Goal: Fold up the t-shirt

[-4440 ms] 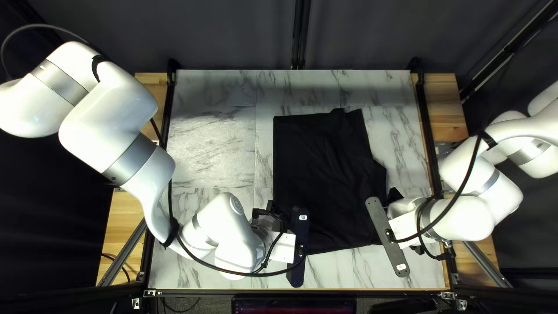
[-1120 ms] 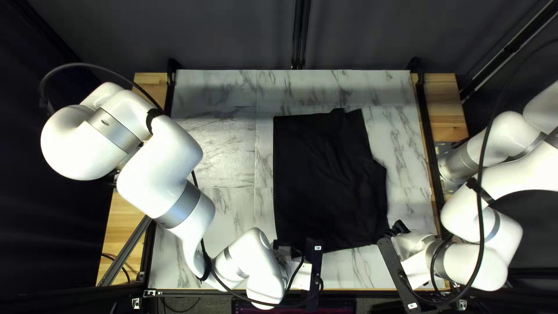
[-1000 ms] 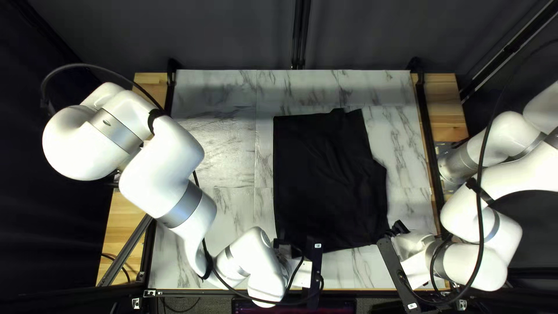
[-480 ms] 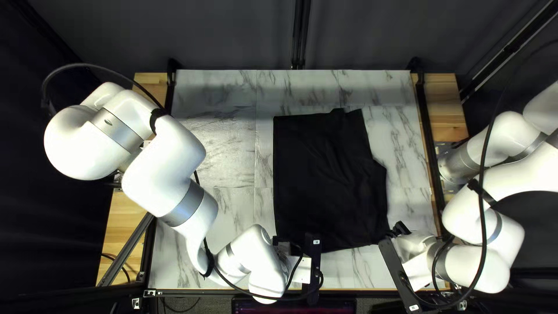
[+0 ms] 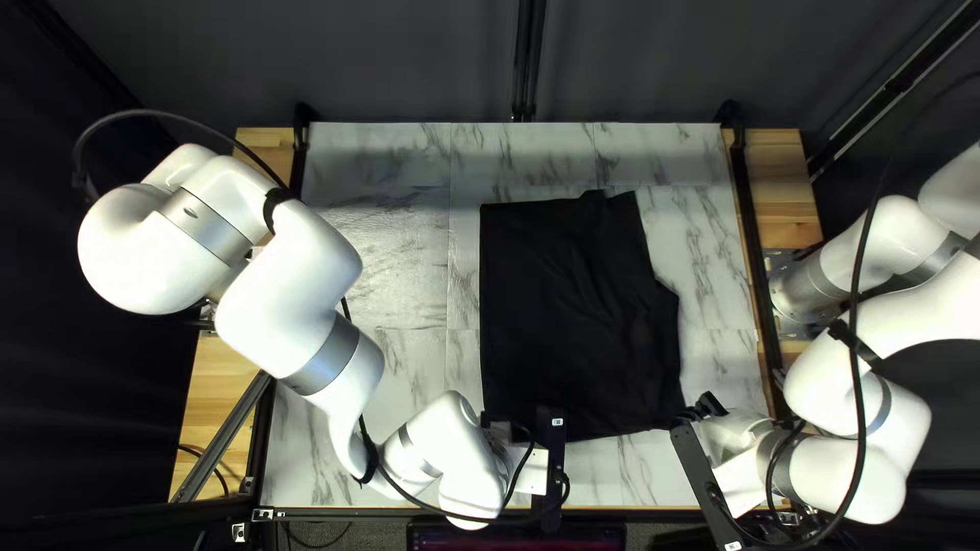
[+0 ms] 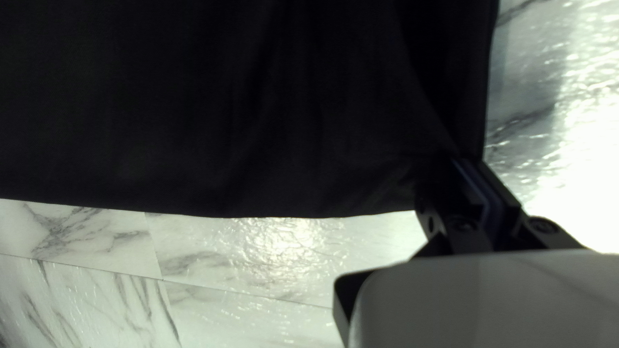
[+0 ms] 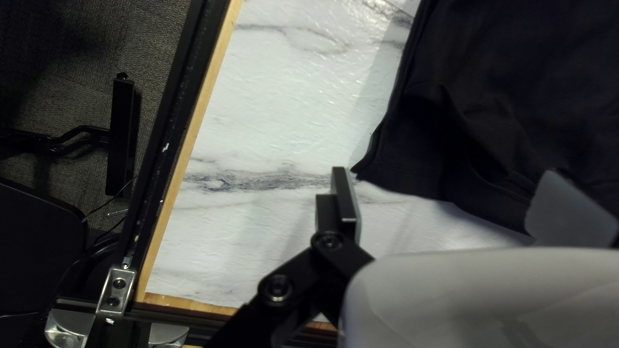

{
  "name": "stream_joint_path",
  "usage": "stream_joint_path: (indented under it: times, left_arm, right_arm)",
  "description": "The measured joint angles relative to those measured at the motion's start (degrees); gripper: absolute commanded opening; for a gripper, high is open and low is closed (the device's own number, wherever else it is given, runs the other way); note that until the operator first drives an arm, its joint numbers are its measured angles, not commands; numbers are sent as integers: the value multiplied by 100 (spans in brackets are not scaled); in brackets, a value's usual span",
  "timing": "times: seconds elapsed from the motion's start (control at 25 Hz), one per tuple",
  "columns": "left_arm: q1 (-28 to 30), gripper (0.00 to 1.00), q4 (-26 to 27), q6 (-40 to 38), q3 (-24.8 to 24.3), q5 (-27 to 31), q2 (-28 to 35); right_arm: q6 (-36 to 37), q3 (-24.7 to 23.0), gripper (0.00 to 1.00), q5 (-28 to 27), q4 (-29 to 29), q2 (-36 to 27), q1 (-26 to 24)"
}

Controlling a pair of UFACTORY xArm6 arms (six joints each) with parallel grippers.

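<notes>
T-shirt [image 5: 577, 316], black, spread out on the marble-patterned tabletop [image 5: 368, 276], right of centre in the top left view, and here come both arms at its near end! Its left edge runs nearly straight; the right side slants outward to a blunt point, and soft creases cross the cloth.

Look at the left pincer [image 5: 497, 420], right down at the near left corner! In its wrist view the fingers [image 6: 496, 200] are brought together on the fabric, the folds running straight in to the tips, so that one has the T-shirt gripped.

Over at the near right corner, it's the right pincer [image 5: 704, 406], and this one is open! Its own wrist view shows the two fingers [image 7: 346, 196] well apart, one just beside the T-shirt's corner, the other out over the near edge, with cloth ahead of them but no grip on it.

Beyond the tabletop's wooden edge [image 7: 216, 71] runs a black rail [image 7: 171, 122], with grey carpet [image 7: 58, 84] below, and a dark curtain [image 5: 378, 61] hangs behind the far side.
</notes>
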State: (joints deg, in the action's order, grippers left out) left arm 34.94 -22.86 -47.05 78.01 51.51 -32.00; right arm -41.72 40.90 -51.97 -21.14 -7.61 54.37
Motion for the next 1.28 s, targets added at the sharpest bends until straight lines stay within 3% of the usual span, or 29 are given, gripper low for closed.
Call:
stream_joint_path:
  times: [0.24,0.48,0.72,1.04,1.28]
  left_arm:
    - [21,0,-62,-72,-58,53,77]
    - [29,0,-123,-134,-104,62,101]
    - [33,0,-181,-188,-161,58,145]
    - [48,0,-224,-242,-208,42,171]
    - [47,0,-246,-259,-240,25,196]
  right_arm:
    - [114,-25,100,40,-71,-38,-83]
    - [211,-373,100,529,-363,-21,-217]
    - [47,-158,100,92,-187,156,-93]
    - [172,-149,100,440,-566,517,-279]
    - [103,156,100,479,-958,1025,-283]
